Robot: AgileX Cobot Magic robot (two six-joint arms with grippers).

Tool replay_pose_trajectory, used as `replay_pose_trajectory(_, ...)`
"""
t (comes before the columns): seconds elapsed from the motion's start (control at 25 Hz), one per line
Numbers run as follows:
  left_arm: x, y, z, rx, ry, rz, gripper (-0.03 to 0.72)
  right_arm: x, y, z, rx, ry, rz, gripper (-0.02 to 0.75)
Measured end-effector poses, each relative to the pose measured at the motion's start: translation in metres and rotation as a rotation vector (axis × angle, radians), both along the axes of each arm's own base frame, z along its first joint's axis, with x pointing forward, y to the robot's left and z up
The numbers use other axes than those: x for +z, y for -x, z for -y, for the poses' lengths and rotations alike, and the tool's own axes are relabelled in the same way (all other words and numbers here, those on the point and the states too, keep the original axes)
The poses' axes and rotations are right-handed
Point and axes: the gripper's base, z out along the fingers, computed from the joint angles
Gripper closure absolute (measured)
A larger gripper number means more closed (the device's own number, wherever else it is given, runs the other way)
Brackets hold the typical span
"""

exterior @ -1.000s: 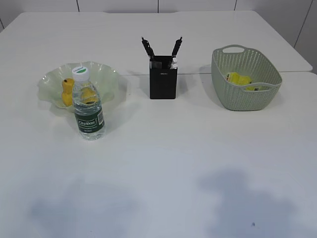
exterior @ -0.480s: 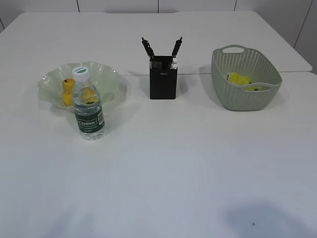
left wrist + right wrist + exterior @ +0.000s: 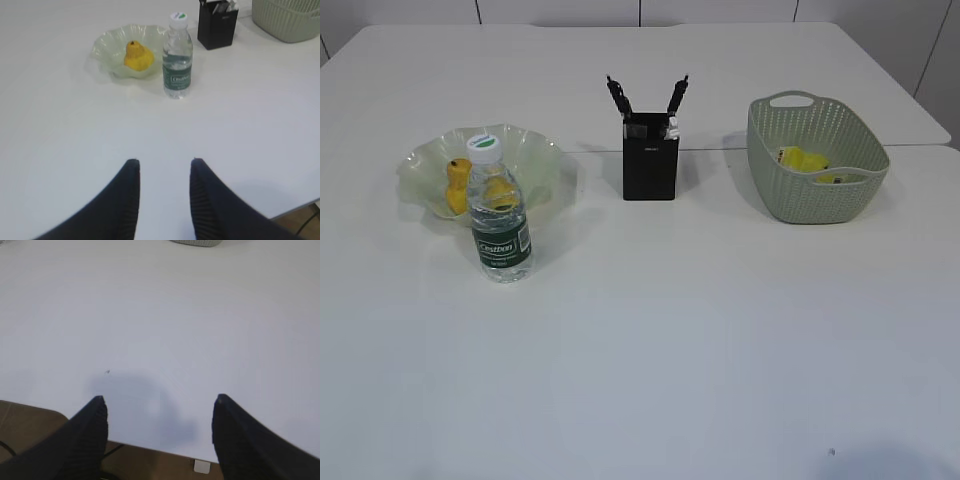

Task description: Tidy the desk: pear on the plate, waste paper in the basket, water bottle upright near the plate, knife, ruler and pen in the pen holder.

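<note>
Across the desk (image 3: 650, 330) the arms' shadows have faded since earlier; both grippers' fingers (image 3: 127, 200) stay spread, empty.

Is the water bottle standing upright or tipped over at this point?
Upright. The water bottle stands on its base on the desk, white cap on top, just in front of the plate; the left wrist view shows it likewise.

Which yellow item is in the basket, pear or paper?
The waste paper, a folded zigzag strip, lies in the basket. The pear sits on the plate.
</note>
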Motion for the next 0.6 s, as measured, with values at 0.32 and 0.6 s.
replay_pose_trajectory(0.32,-0.023,-0.008,0.002,-0.007,-0.018,-0.111,0.451,-0.013,0.011,0.006,-0.016,0.026,0.093,0.254)
replay_pose_trajectory(0.6,-0.024,-0.008,0.003,-0.008,-0.017,-0.113,0.451,-0.012,0.019,0.004,0.005,-0.028,0.123,0.255)
